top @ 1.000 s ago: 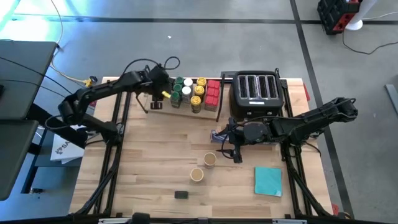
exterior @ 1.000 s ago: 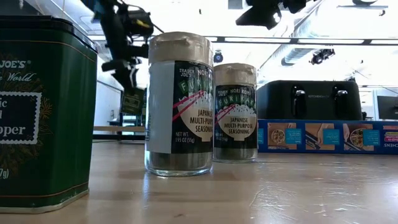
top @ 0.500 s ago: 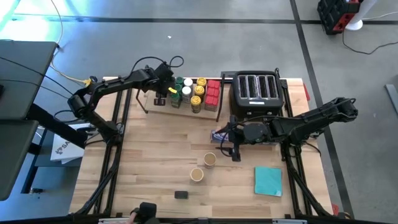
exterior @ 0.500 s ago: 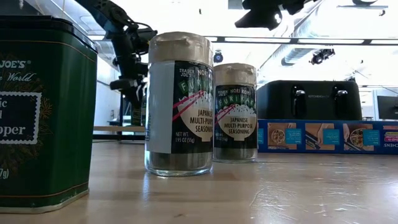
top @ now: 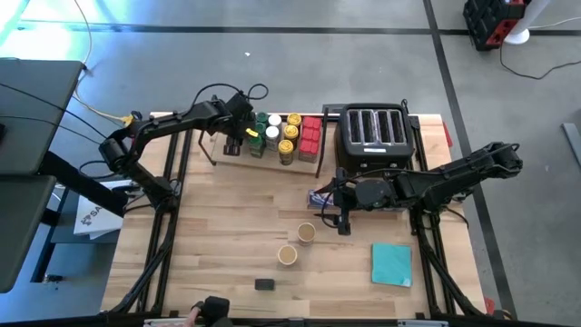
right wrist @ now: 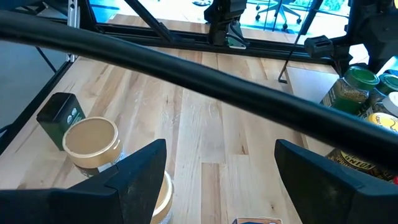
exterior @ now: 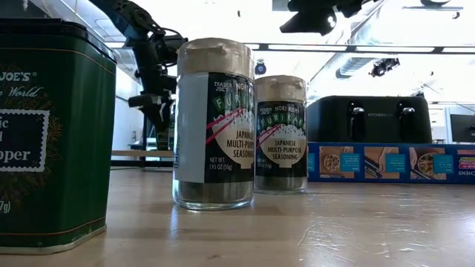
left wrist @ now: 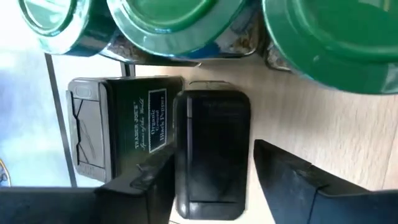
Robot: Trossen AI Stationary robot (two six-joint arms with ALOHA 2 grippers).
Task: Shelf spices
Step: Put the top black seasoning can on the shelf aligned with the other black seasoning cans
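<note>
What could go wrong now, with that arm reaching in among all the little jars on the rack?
The left gripper stands open around a dark tin on the shelf. Green-lidded jars crowd close by, so pulling back carelessly might knock one over. The tin could also tip if a finger drags it. The right gripper hangs open above a blue box near two tan-lidded jars; lowering off-centre might topple them.

On the pale wooden tabletop (top: 227,236) stand two round tan-lidded glass jars (top: 306,232) and one dark grey rectangular tin (top: 264,284). Between the left fingers (left wrist: 149,186) sits one dark tin (left wrist: 211,155), a second tin (left wrist: 118,127) just beside it, and three green round lids (left wrist: 168,18) beyond.
</note>
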